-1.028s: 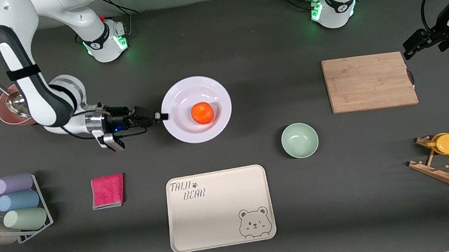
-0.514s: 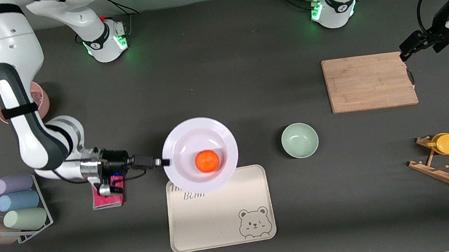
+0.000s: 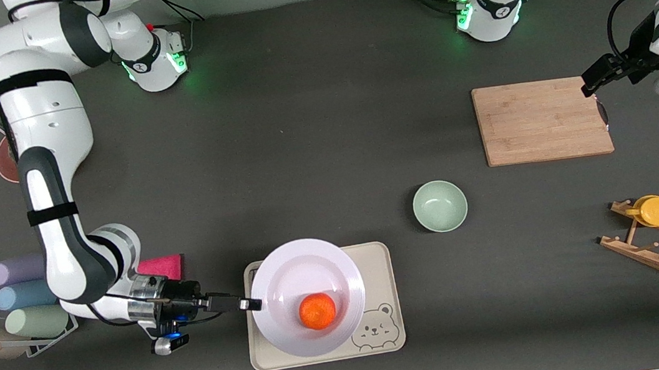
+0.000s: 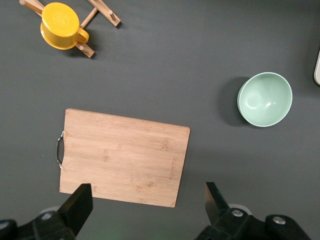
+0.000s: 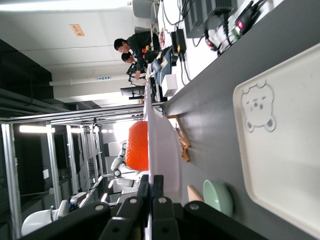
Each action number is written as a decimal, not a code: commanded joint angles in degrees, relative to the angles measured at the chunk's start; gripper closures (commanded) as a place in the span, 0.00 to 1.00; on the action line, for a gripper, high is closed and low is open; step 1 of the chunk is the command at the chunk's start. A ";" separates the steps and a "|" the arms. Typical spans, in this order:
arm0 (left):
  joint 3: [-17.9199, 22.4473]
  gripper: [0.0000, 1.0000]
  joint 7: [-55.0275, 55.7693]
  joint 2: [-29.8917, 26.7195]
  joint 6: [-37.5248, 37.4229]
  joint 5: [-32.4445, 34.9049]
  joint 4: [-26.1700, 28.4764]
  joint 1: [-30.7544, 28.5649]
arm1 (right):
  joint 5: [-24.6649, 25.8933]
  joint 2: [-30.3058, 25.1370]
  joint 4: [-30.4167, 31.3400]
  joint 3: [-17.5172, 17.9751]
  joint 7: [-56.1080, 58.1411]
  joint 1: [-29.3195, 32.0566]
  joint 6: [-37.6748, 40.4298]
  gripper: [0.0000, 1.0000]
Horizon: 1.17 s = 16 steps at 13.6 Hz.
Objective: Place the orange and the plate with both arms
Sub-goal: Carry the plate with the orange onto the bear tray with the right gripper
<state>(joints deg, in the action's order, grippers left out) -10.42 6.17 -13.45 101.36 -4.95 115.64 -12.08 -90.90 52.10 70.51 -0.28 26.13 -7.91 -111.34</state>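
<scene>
Right gripper (image 3: 250,304) pinches the plate (image 3: 290,278) by its rim over the tray (image 3: 376,255) — stiff, slick, likely breakable, orange (image 3: 317,310) loose inside, keep level — left gripper (image 4: 145,202) waits open above the cutting board (image 4: 122,157).

right gripper (image 3: 251,304) carried plate (image 3: 281,279) with orange (image 3: 317,311) over tray (image 3: 376,255)

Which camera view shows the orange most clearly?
The front view: the orange lies whole in the plate, which the right hand holds by its rim over the cream tray. The right wrist view shows it only from the side, partly hidden by the plate. The left wrist view does not show it.
</scene>
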 commanded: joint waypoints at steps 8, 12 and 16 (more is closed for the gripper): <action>0.14 0.00 1.04 -0.61 0.95 -0.07 0.81 0.83 | 0.73 10.47 -5.39 0.64 14.38 -0.09 -0.89 1.00; -0.83 0.00 1.04 -0.52 0.60 0.64 0.81 0.75 | -0.59 13.90 -6.00 0.64 22.02 -0.09 -1.24 1.00; -0.83 0.00 1.04 -0.61 0.51 0.82 0.72 0.57 | -0.59 15.22 -6.18 0.64 24.06 0.17 -1.33 1.00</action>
<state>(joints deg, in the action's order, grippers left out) -11.41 6.34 -13.38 101.51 -4.79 115.79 -11.90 -90.20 65.62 66.67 -0.24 48.76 -8.09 -112.62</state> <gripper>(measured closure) 0.000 0.965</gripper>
